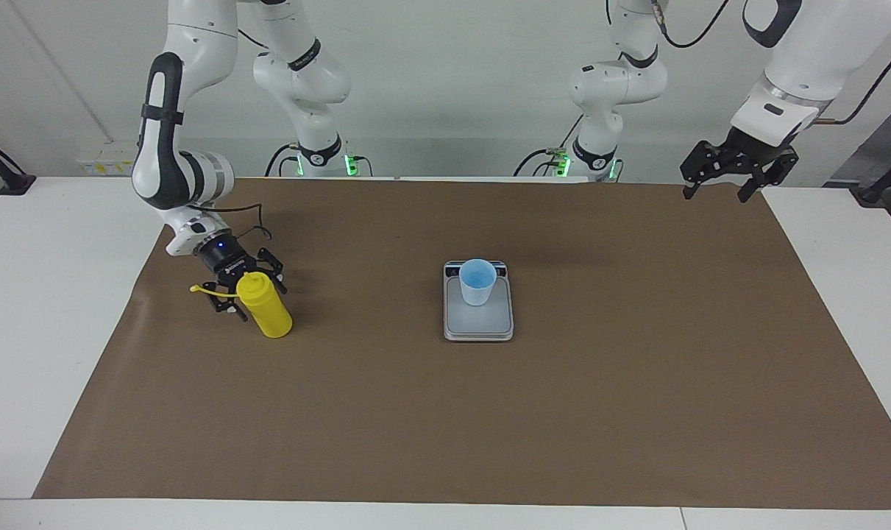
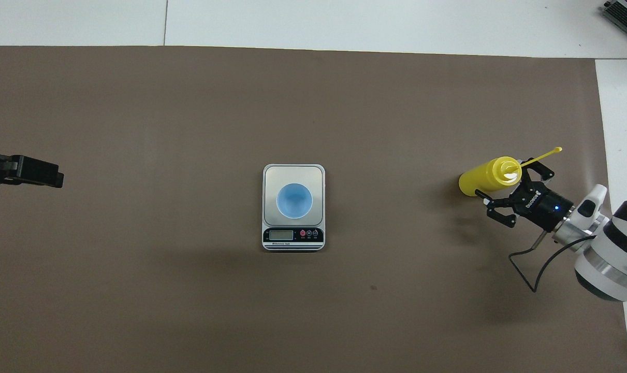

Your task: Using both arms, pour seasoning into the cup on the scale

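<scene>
You had the seasoning bottle (image 1: pixel 268 313) standing on its base on the tabletop (image 1: pixel 563 412), toward the right arm's end. In the overhead view it sat at about three o'clock from the scale (image 1: pixel 479 324) and well apart from it. The cup (image 1: pixel 477 281) stood on the scale's plate, toward the display end. Your right gripper (image 2: pixel 511 192) was low at the bottle's five o'clock in that view, its fingers spread wide around the nozzle end and holding nothing. I could not tell whether either finger touched the plastic. Your left gripper (image 1: pixel 716 193) waited in the air over the tabletop's edge at the left arm's end, also spread open and empty. I judged the step in hand to be the handling of the bottle where it stood, with no pour under way. Whether the cup held any seasoning could not be made out. To lift the bottle next, you would need the fingers squared on its body below the dome before closing.
</scene>
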